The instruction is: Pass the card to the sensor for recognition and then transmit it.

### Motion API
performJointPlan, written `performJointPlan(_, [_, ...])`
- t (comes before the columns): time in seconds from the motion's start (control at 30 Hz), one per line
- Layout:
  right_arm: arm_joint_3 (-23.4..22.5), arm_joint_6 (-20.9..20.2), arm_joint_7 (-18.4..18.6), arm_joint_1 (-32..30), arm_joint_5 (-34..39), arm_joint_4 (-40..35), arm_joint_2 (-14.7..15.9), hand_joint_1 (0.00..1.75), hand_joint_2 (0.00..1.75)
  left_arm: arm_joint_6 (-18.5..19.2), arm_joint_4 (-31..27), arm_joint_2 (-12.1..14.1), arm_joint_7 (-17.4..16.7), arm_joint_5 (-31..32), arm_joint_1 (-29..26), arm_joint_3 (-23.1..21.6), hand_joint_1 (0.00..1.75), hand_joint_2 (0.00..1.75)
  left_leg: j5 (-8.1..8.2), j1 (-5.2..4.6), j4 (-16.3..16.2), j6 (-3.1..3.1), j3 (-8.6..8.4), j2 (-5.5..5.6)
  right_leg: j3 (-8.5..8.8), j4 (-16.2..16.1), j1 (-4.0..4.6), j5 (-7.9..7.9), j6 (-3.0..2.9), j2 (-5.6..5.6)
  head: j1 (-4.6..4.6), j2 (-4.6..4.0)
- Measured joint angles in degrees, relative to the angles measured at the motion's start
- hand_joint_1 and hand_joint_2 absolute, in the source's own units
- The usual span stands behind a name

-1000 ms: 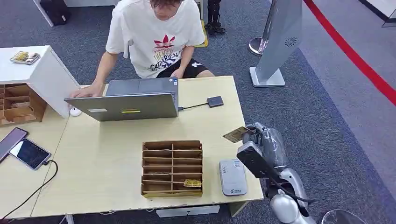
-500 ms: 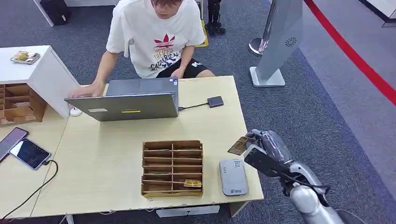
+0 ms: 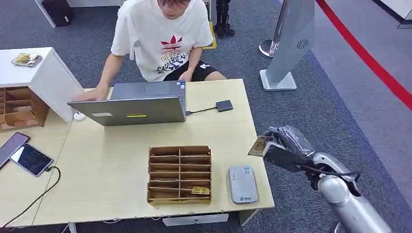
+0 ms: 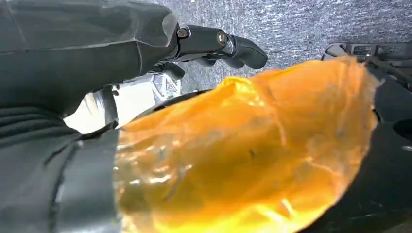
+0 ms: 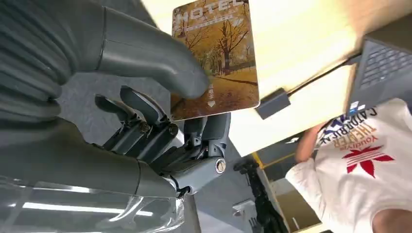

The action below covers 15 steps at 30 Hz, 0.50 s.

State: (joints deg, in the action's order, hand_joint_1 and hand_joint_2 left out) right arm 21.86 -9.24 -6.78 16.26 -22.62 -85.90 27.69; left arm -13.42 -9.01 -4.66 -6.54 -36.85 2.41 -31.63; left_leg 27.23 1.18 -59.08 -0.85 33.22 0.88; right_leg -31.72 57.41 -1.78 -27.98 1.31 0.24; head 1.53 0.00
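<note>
The thin rectangular card printed with golden autumn trees and the word HOTEL (image 5: 216,58) is pinched between the thick grey thumb and dark fingers of the right hand (image 3: 281,145), which holds it just off the right edge of the pale wooden table (image 3: 111,165), beyond and to the right of the flat grey card sensor (image 3: 242,183) near the table's front corner. Compared with a second ago, the hand and card have swung out from over the table's edge to beside it, and the silver forearm now reaches in lower and flatter. The right wrist view shows the card's printed face and the grip on its lower edge, which the head view renders only as a small tan sliver (image 3: 259,145). The left hand (image 4: 214,43) appears with dark fingers extended over grey carpet; whether it holds anything I cannot tell. A person in a white T-shirt (image 3: 163,39) sits at a grey laptop (image 3: 131,109) behind a brown compartmented wooden tray (image 3: 179,174).
</note>
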Motion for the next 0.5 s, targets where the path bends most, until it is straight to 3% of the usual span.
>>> performJointPlan(0.3, [2.4, -1.1, 0.0, 3.1, 0.3, 1.2, 2.9, 1.75, 1.75, 0.2, 0.0, 0.1, 0.0, -0.2, 0.0, 0.0, 0.0, 0.0, 0.0, 0.0, 0.0, 0.0, 0.02, 0.01, -0.01, 0.0, 0.0, 0.0, 0.0, 0.0, 0.02, 0.0])
performJointPlan(0.5, [7.3, -2.5, 0.0, 5.8, 1.2, -0.1, 5.0, 1.75, 1.75, 0.2, 0.0, 0.1, 0.0, -0.4, 0.0, 0.0, 0.0, 0.0, 0.0, 0.0, 0.0, 0.0, 0.02, 0.0, -0.01, 0.0, 0.0, 0.0, 0.0, 0.0, 0.02, 0.0])
